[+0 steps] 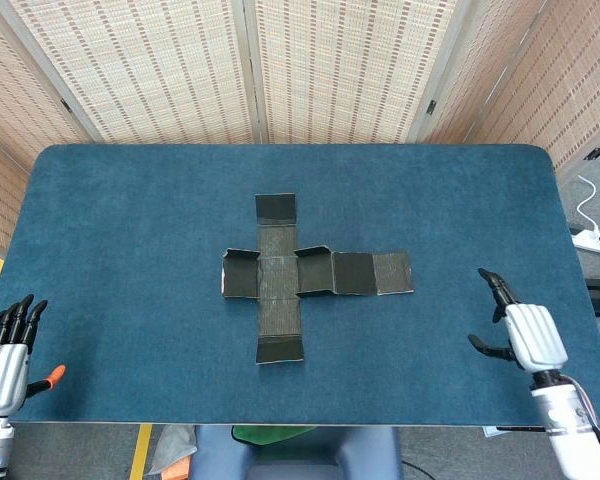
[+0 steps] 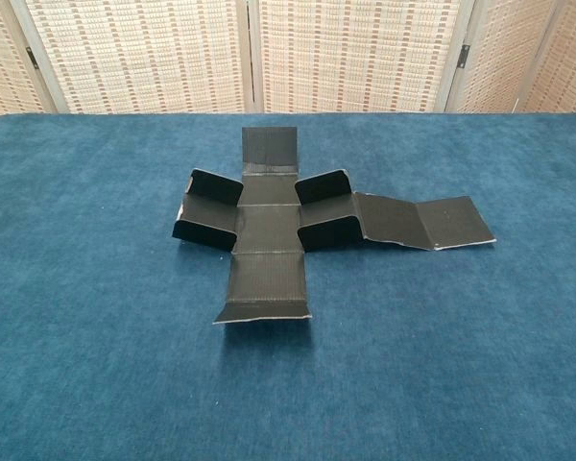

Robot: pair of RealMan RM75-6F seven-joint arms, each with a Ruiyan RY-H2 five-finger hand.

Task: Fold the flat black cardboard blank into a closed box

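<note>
Both hands hold nothing, fingers apart: the left hand (image 1: 2, 365) sits off the bench's (image 1: 130, 250) near-left corner, the right hand (image 1: 520, 335) over its near-right edge, well apart from the cardboard blank (image 1: 280, 275).

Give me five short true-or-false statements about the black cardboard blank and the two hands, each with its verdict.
1. The cardboard blank lies unfolded in a cross shape on the blue table. True.
2. The right hand grips the blank's long arm. False: it is apart from the blank, near the table's right edge, holding nothing.
3. The left hand is at the table's near left corner. True.
4. The blank's longest arm points toward the robot's left. False: it points right.
5. The chest view shows both hands. False: it shows neither.
</note>
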